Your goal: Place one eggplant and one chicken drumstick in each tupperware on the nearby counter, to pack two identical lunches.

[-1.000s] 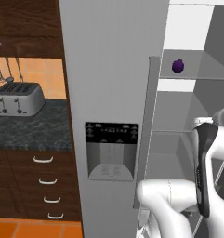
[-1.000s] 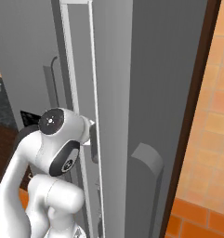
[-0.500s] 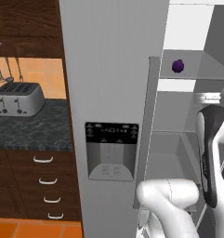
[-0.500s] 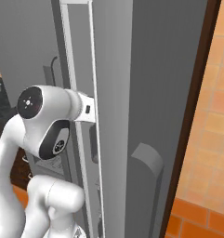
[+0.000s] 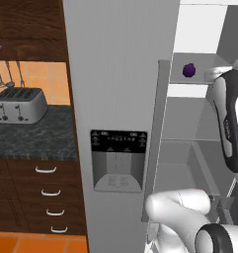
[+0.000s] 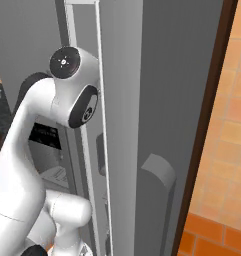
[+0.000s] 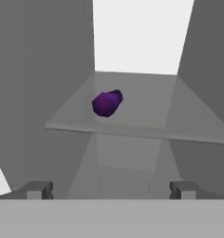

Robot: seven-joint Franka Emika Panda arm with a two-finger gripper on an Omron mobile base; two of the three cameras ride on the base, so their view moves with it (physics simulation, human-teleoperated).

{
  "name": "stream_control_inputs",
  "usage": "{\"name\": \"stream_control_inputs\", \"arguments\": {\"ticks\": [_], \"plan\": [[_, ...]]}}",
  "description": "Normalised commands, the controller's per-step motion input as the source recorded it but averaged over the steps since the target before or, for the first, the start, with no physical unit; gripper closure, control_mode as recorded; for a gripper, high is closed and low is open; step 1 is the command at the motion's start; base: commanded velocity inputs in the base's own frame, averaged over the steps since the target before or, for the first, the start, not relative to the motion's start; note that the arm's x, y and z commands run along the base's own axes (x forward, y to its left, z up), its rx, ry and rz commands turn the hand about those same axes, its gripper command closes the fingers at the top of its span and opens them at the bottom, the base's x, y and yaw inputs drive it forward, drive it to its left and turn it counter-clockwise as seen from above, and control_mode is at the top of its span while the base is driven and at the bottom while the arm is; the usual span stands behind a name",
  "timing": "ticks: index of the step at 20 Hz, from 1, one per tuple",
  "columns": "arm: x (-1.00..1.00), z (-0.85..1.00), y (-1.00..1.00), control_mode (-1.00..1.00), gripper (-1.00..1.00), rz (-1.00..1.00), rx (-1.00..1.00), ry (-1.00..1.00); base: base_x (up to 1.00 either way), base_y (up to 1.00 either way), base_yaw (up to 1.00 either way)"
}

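Eggplant (image 7: 106, 103): lying on its side on a glass shelf (image 7: 178, 118) inside the open fridge, left of the shelf's middle and back from the front lip. Resting flat there, so not threatening to roll off by itself. Showing in the left base view as a small purple spot high up, past the edge of the grey fridge door (image 5: 120, 74).

End effector (image 7: 111, 189): hanging released, with the fingertips (image 7: 39, 189) spread as wide as possible and gripping nothing. Facing into the fridge from a little below shelf height, well apart from the eggplant, which is sitting above the gap between the fingers and slightly to the left. Probably holding the jaws wide to make room for closing round the small oval body once level with it.

Arm (image 5: 229, 123): reaching up along the right side of the door into the compartment, elbow raised, most likely to bring the hand to that high shelf.

Table (image 5: 36, 141): lying well to the left beyond the door, carrying a silver toaster (image 5: 19, 105), with brown drawers (image 5: 46, 197) below.

Judging the step in hand as the approach for a first pick. Likely calling next for rising and pushing forward over the lip, shifting slightly left to centre on the eggplant. Risking a nudge that sends the glossy eggplant sliding deeper, or a finger catching the shelf edge.
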Motion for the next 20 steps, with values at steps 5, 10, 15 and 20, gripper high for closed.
{"name": "stream_control_inputs", "arguments": {"ticks": [5, 10, 15, 20], "plan": [[0.43, -0.03, 0.00, -1.00, -1.00, 0.01, 0.00, 0.02, 0.00, 0.00, 0.00], [0.87, -0.01, 0.00, -1.00, -1.00, -0.01, 0.14, 0.26, 0.00, 0.00, 0.00], [0.70, -0.18, -0.03, -1.00, -1.00, -0.06, 0.10, -0.04, 0.00, 0.00, 0.00], [0.79, -0.29, 0.00, -1.00, -1.00, -0.02, 0.00, -0.05, 0.00, 0.00, 0.00]]}}
